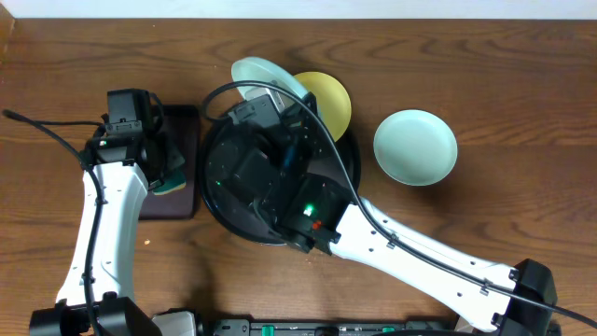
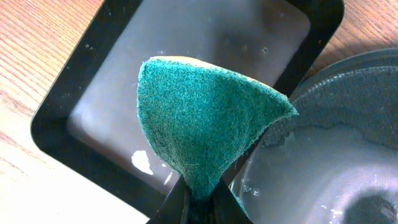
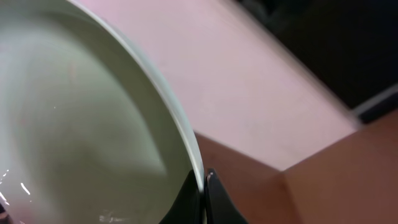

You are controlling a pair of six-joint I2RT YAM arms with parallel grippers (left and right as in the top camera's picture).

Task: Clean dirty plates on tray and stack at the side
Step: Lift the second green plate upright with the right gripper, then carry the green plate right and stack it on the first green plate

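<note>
Two trays rest on the wooden table (image 1: 485,75): round black tray (image 1: 224,201), rectangular tray (image 2: 99,106). Our left gripper (image 2: 199,200) clamps a green sponge (image 2: 199,118); our right gripper (image 3: 203,193) pinches a mint plate (image 3: 74,112).

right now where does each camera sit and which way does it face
overhead: above the table, facing straight down on the round tray, left arm and right arm.
left wrist: above the rectangular tray, facing down past the left gripper shut on the sponge.
right wrist: faces along the right gripper pinching the mint plate rim.
shared: overhead also shows that sponge and plate.
</note>
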